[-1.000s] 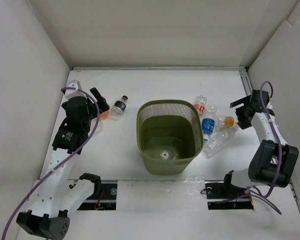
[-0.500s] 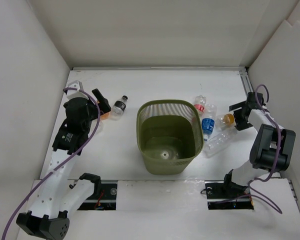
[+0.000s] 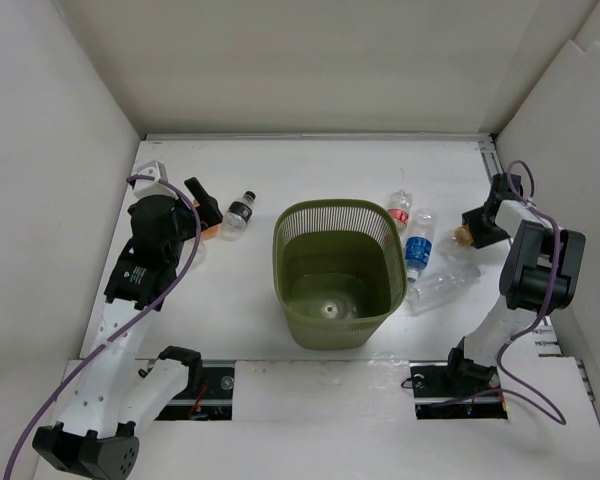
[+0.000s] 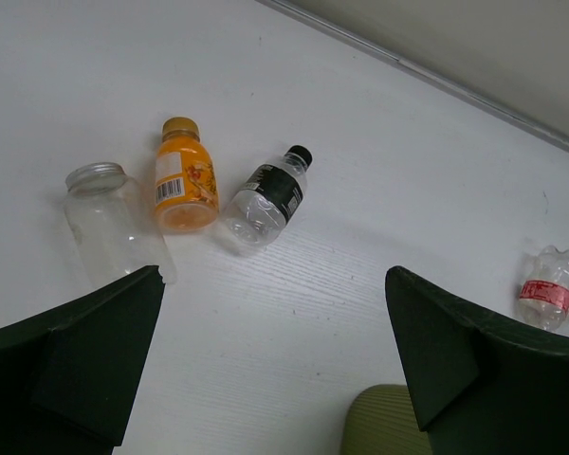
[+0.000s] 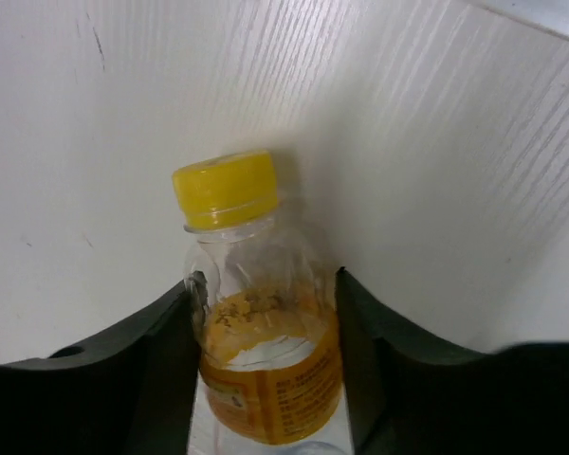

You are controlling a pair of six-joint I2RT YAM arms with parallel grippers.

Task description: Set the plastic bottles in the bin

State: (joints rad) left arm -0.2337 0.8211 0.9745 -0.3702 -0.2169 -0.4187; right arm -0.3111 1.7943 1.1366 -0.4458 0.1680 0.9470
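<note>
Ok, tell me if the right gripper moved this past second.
Yes: against the bin, the right gripper edged toward the far wall, closing on the orange bottle.

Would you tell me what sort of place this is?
Probably a lab test cell: plain white panels wall in the table, two robot arms are bolted at its near edge, and bottles lie around a bin.

**White table, white walls**

A white table (image 3: 310,170) carries the whole scene. Seen close from the wrist views, its surface is finely ribbed, with a few small dark marks. White panels close it in on three sides: a back wall (image 3: 320,60), a left wall (image 3: 40,150) and a right wall (image 3: 570,120). A thin grey metal strip (image 4: 427,76) runs along the table's far edge. At the near edge sit a dark left cut-out (image 3: 215,385) and a dark right cut-out (image 3: 425,392).
</note>
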